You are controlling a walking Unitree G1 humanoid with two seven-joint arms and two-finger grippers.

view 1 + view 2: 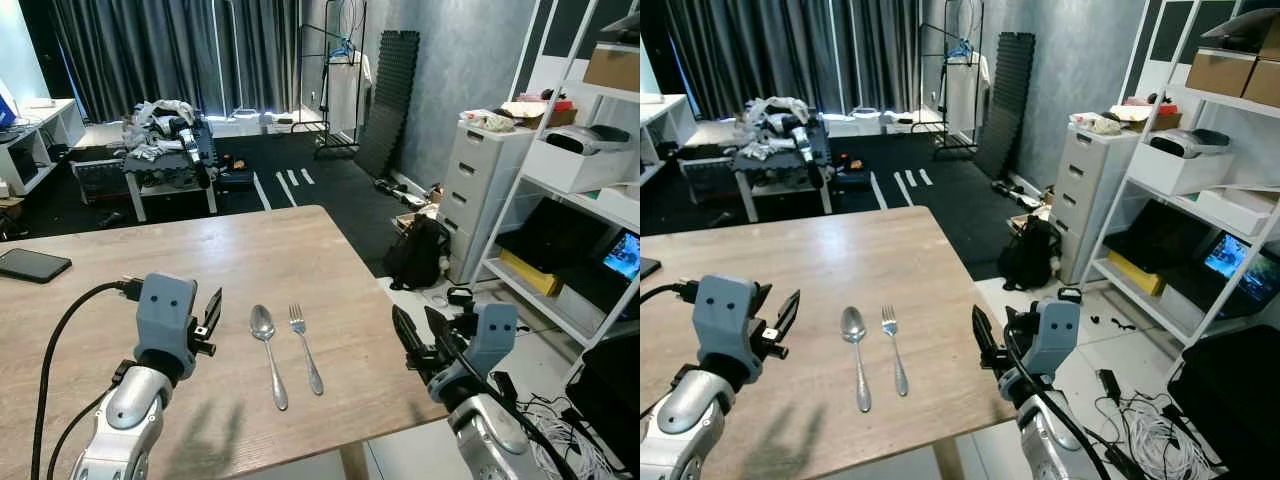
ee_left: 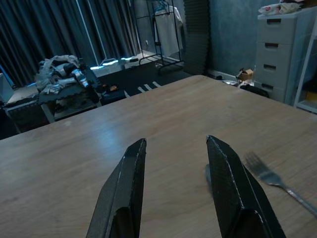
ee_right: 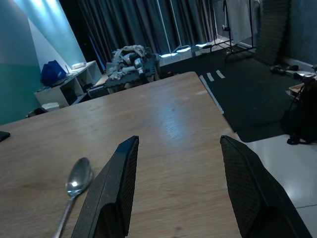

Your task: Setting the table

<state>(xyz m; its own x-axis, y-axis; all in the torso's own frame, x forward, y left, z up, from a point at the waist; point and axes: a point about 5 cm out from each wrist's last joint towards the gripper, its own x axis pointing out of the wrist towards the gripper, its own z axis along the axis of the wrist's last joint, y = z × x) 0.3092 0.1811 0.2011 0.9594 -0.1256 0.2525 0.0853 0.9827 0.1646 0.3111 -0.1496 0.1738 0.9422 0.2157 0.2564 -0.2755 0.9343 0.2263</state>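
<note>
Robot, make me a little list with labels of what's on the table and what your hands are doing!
Table: light wooden table
Cutlery: silver metal spoon and silver metal fork, side by side, not touching
Phone: black phone lying flat near the table's left edge
Left gripper: open, empty, beside the spoon
Right gripper: open, empty, at the table's right edge

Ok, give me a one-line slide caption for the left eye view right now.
Spoon and fork lie side by side on the wooden table, between the open left gripper and open right gripper.

Silver spoon, fork; pale woodgrain table
</note>
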